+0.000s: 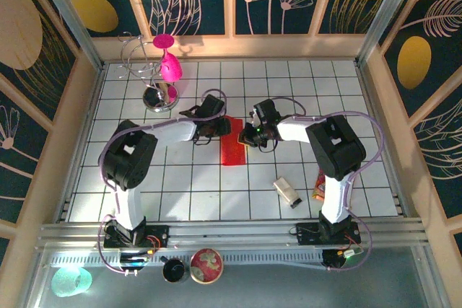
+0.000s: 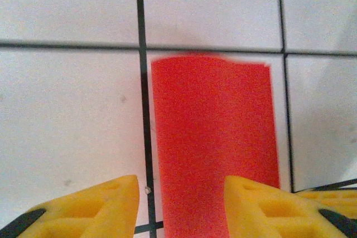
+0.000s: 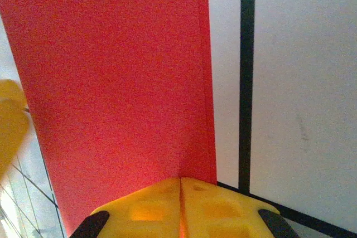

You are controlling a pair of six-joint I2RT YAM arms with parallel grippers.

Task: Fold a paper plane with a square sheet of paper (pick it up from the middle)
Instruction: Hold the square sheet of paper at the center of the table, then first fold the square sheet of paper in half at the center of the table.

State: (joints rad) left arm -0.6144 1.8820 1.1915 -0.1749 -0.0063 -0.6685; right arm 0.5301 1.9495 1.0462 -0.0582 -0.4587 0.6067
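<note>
A white tiled table (image 1: 303, 84) inside patterned walls is seen from above. One red paper (image 1: 233, 151), folded to a strip, is flanked at one end by the two grippers, the left gripper (image 1: 214, 129) on one side and the right gripper (image 1: 254, 133) on the other. One goblet (image 1: 171, 68), one wire stand (image 1: 137, 55) and one small box (image 1: 287, 191) are found well away from both hands. In the left wrist view, two yellow fingers (image 2: 106, 207) are held apart and the strip runs out ahead from between them, with nothing clamped. In the right wrist view, two fingers (image 3: 145, 210) are closed together at the strip's near edge; whether a layer is pinched cannot be told. The strip could be dragged askew if the closed tips were pushed along it while nothing is pinned by the left hand, and the crease would then be spoiled. A thin layer could also be lifted or torn.
</note>
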